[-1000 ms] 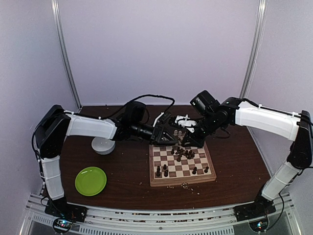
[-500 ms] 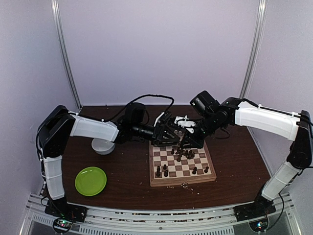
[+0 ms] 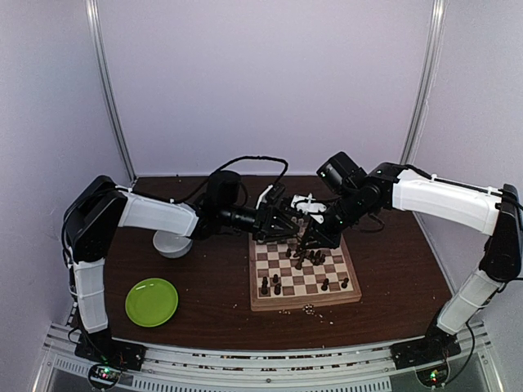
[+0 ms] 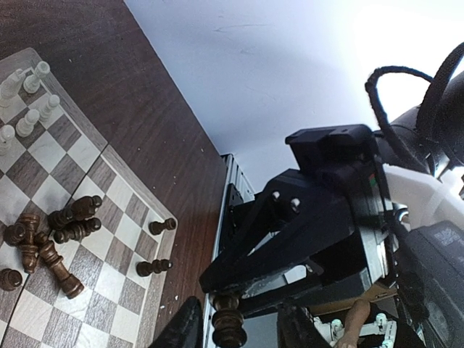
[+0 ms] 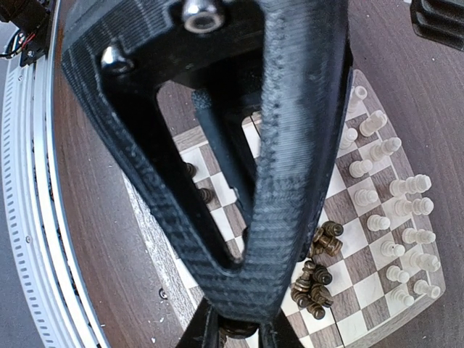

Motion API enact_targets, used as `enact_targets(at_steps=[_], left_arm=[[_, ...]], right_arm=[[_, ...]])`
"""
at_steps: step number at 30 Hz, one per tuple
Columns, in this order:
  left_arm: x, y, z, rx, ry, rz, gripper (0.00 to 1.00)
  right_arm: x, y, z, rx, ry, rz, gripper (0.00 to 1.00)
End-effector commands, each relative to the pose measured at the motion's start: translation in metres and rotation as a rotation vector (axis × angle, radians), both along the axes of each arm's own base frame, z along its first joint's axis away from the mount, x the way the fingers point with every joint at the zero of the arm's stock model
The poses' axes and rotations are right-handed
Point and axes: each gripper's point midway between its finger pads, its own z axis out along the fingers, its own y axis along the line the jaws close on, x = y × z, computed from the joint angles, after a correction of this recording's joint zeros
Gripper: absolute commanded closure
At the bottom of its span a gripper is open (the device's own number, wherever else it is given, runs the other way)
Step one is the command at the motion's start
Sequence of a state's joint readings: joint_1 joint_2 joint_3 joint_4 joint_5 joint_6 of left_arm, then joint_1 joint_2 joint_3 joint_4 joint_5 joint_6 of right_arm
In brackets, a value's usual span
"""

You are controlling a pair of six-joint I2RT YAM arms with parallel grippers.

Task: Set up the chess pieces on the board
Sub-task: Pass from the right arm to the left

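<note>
Right tool (image 5: pixel 233 330) pinches dark piece (image 4: pixel 228 323); left tool (image 4: pixel 238 332) half-open around it, gaps either side.

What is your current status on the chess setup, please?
Right end effector shut on dark piece. Left end effector open around it. Toppled pieces heaped on board.

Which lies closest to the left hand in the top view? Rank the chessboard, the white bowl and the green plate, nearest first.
1. Square wooden chessboard: the left hand hangs over its far edge.
2. Small white bowl: on the dark table, off to that hand's left.
3. Round green plate: at the table's near-left, beyond the bowl.
</note>
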State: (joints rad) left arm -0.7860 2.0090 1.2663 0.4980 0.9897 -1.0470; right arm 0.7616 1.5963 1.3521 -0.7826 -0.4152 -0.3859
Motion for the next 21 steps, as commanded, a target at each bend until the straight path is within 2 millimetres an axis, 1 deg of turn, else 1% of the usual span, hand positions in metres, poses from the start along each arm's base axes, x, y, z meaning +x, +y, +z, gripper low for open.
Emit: enact_targets(at_steps=[1, 7, 15, 17, 19, 21], left_arm=[[0.002, 0.001, 0.001, -0.025, -0.023, -0.004, 0.67], [0.001, 0.001, 0.000, -0.020, -0.024, -0.008, 0.73], [0.001, 0.001, 0.000, -0.016, -0.035, -0.010, 0.90], [0.001, 0.001, 0.000, -0.013, -0.039, -0.010, 0.92], [0.002, 0.001, -0.001, -0.001, -0.050, -0.010, 0.94], [0.003, 0.001, -0.002, 0.019, -0.071, -0.007, 0.95]], right_arm=[[-0.005, 0.001, 0.000, 0.002, 0.010, 0.010, 0.89], [-0.004, 0.000, 0.001, -0.002, 0.004, 0.004, 0.89], [-0.003, 0.000, 0.002, -0.003, -0.001, -0.001, 0.88], [-0.002, -0.002, 0.004, -0.004, -0.013, -0.003, 0.85], [-0.004, -0.005, 0.010, -0.005, -0.026, -0.001, 0.76], [-0.006, -0.014, 0.017, 0.000, -0.042, -0.005, 0.68]])
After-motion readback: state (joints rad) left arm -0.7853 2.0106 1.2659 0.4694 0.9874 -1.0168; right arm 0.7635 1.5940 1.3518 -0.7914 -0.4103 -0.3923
